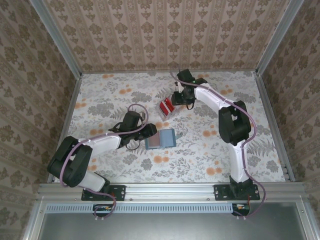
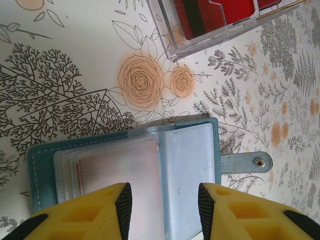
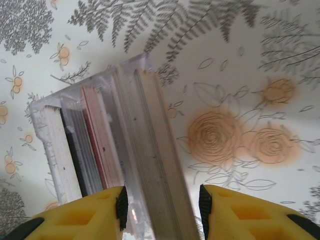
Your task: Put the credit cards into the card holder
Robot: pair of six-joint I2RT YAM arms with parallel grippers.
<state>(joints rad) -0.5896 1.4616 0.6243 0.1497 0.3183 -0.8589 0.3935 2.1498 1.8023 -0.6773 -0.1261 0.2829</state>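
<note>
Open teal card holder [image 2: 140, 165]; red credit cards [image 2: 220, 12]

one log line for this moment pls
left gripper open over open card holder | right gripper astride clear box, grip unclear | credit cards in box

The top camera sits high behind the two arm bases and looks down and forward on the whole table [image 1: 200, 150], from far. The left wrist camera looks down from very near, past the left gripper [image 2: 165, 197] at its bottom edge, on the card holder [image 2: 185, 155]; the clear box [image 2: 200, 41] lies at its upper edge. The right wrist camera hangs close over this same box, with the right gripper [image 3: 162, 197] at the bottom. All three views share the box.
</note>
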